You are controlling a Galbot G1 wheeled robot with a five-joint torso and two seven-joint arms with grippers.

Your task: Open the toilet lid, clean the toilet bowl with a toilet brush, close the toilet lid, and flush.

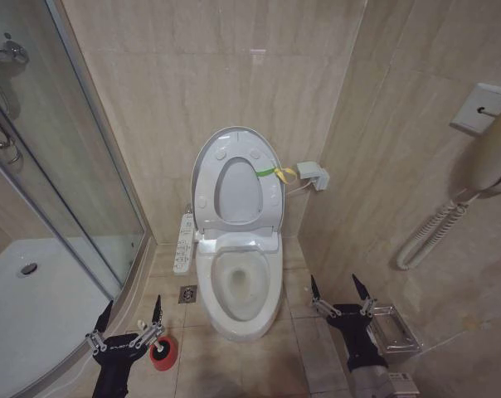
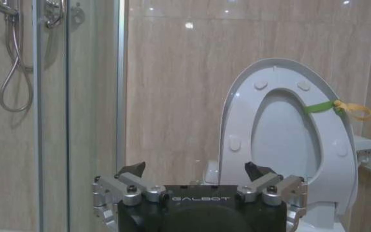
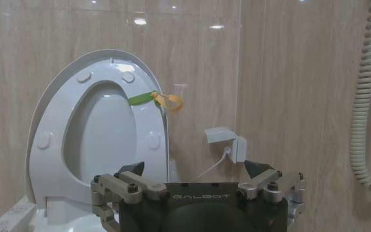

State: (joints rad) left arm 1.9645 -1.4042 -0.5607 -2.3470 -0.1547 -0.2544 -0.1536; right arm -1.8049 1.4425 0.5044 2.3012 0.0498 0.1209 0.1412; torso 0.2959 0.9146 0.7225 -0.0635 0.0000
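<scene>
While toilet lid [image 1: 234,178] stands upright (long axis vertical), both pincers gape empty.

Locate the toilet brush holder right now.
In the head view the red holder sits on the floor left of the toilet bowl, just beside the open left gripper, near the shower enclosure.

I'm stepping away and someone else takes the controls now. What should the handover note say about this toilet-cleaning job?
Left gripper: open, empty, low beside the red cup holder on the floor, left of the toilet.
Right gripper: open, empty, low on the toilet's right.
Toilet lid and seat stand up against the wall; toilet bowl is exposed.
Toilet brush: cannot make it out at the holder.
Done: lid opened.
Left: brush the bowl, close the lid, flush.
</scene>
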